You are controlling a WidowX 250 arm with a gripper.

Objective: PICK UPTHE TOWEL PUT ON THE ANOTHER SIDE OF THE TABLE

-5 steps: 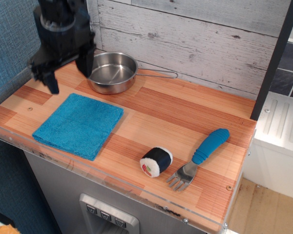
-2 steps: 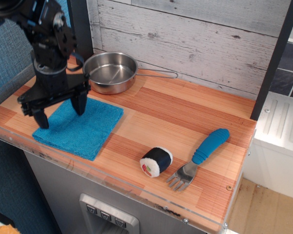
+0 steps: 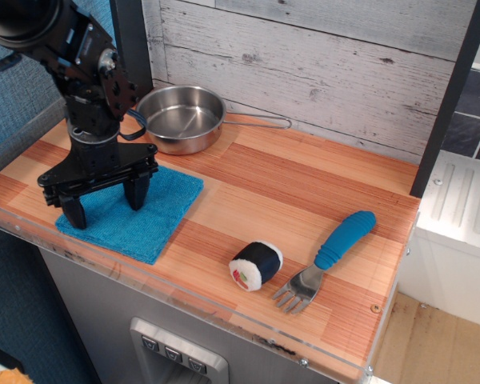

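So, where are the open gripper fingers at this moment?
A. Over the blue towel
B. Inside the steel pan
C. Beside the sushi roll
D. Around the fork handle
A: the gripper is open, with both fingertips down over the towel, away from the pan, fork and sushi roll.

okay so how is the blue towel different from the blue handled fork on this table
The towel is a flat square of terry cloth; the fork is long and narrow, with a smooth handle and metal tines. The towel covers far more of the table than the fork. The towel lies at the left end under the open gripper; the fork lies near the right end with nothing over it. Both are bright blue and lie flat on the wood.
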